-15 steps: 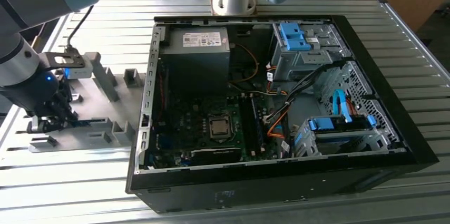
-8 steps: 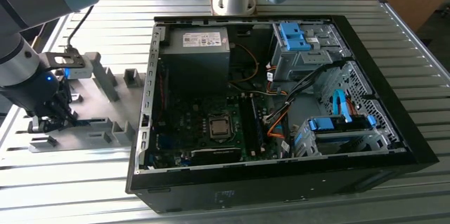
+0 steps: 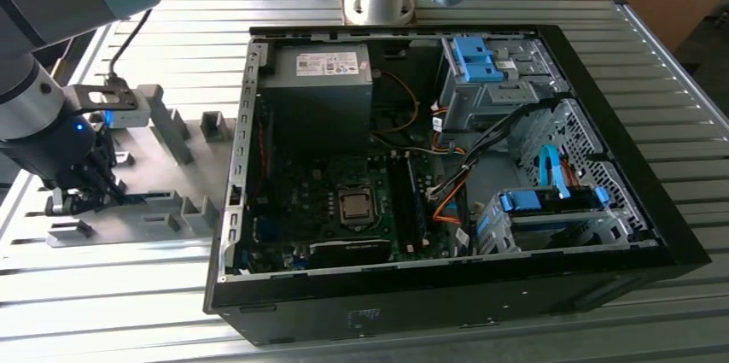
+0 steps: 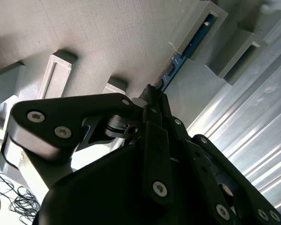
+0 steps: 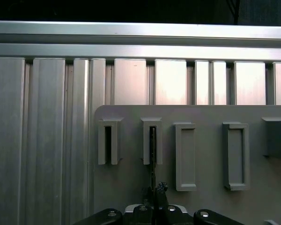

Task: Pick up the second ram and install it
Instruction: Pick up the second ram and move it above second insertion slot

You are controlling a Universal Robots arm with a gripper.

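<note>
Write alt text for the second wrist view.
The black gripper has its jaws closed on the near end of the blue second ram, which sits in a slot of a grey holder block. The ribbed aluminium table lies alongside.

Readable text: I am finding none that I can make out in any view.
Power supply sticker: I am seeing a white rectangular sticker (image 3: 330,62) on the dark grey metal power supply box (image 3: 313,120) inside the black open-sided computer case (image 3: 672,235); its print is coming through too small to read.
Case front panel: I am noticing a faint pale mark (image 3: 362,319) on the case's black lower face, and it is staying illegible.
Second ram: I am looking at the second ram (image 4: 178,63), a long thin blue circuit-board stick standing in a grey plastic slotted holder block (image 4: 189,28); any lettering on it is too small to tell.
</note>
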